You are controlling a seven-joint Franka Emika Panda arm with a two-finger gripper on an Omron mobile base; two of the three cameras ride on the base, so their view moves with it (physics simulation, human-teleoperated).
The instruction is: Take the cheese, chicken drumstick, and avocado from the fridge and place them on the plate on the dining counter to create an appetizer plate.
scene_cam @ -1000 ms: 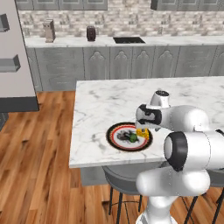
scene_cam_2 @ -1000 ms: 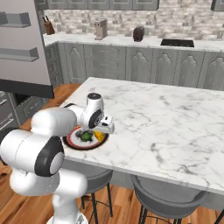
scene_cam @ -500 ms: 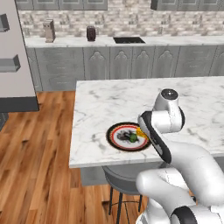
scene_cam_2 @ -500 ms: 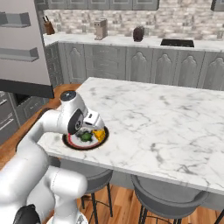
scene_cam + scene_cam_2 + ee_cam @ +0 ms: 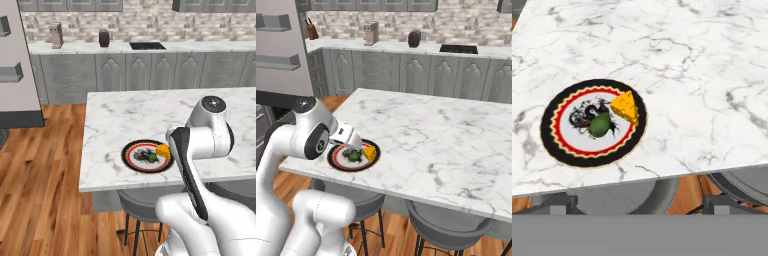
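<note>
My arm has swung up and back from the plate (image 5: 592,122) in the last second, leaving the avocado (image 5: 600,125) at its centre, touching the cheese (image 5: 626,107) on the right rim. Two items delivered; no drumstick on the plate, so that fetch remains. My gripper stands fully spread, empty, clear above the tabletop (image 5: 702,75).

Plate (image 5: 562,150) sits on the surface (image 5: 702,65), near its front edge. Avocado (image 5: 600,125) lies on the plate's middle; cheese (image 5: 626,107) just beside it, over the plate's rim. Stools (image 5: 140,210) stand below the front edge. Fridge (image 5: 15,60) stands well apart, far left; wall counter (image 5: 150,47) behind.
</note>
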